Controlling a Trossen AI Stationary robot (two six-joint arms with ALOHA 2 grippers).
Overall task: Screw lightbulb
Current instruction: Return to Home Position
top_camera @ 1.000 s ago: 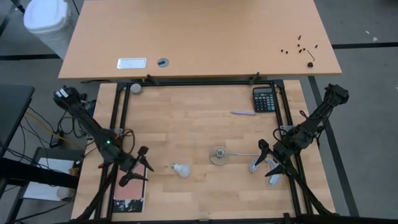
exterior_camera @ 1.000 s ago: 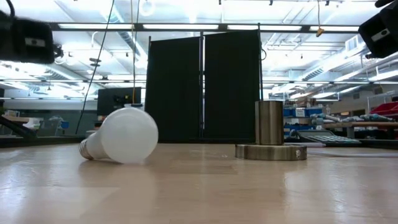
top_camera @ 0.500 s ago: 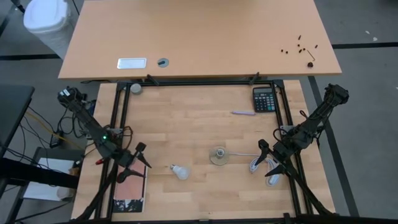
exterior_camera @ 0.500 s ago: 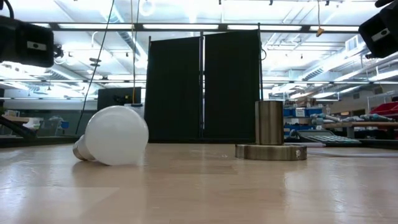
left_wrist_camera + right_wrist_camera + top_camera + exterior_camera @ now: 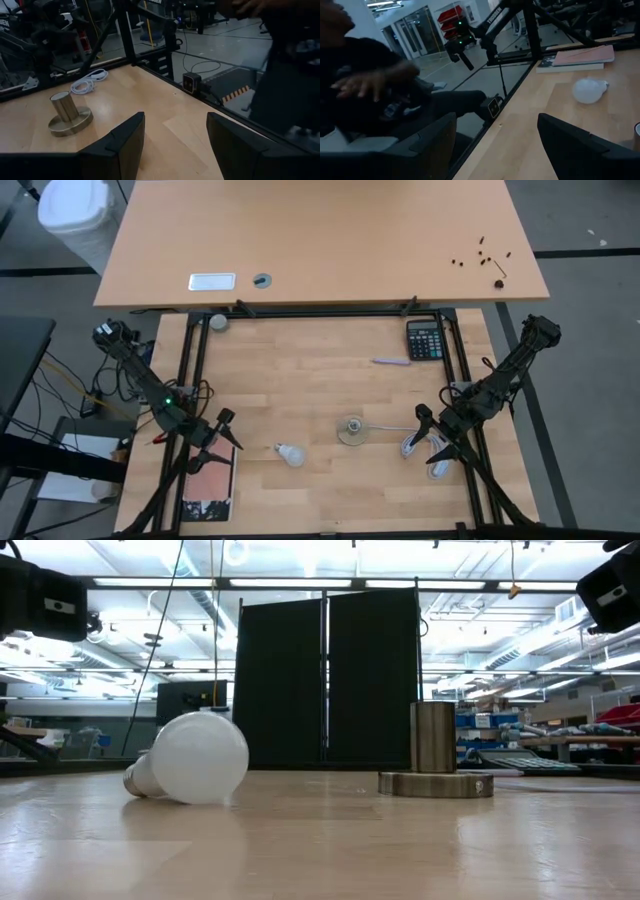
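Note:
The white lightbulb (image 5: 290, 454) lies on its side on the wooden table, its globe resting on the wood and its grey base pointing toward the left edge; it also shows in the low view (image 5: 190, 758) and the right wrist view (image 5: 590, 90). The metal socket (image 5: 351, 429) stands upright to its right, and also shows in the low view (image 5: 435, 755) and the left wrist view (image 5: 67, 114). My left gripper (image 5: 215, 442) is open and empty, left of the bulb. My right gripper (image 5: 425, 436) is open and empty, right of the socket, above the coiled white cord (image 5: 413, 444).
A pink notebook (image 5: 210, 485) lies at the near left edge under my left gripper. A calculator (image 5: 425, 338) and a purple pen (image 5: 391, 361) lie at the far right. Black frame rails (image 5: 190, 380) line the table's sides. A person (image 5: 365, 85) moves beyond the near edge.
My left gripper has drawn back a little toward the table's left edge, still open. The lightbulb has rocked on the table, rolling slightly toward the left and then back, and stays lying on its side.

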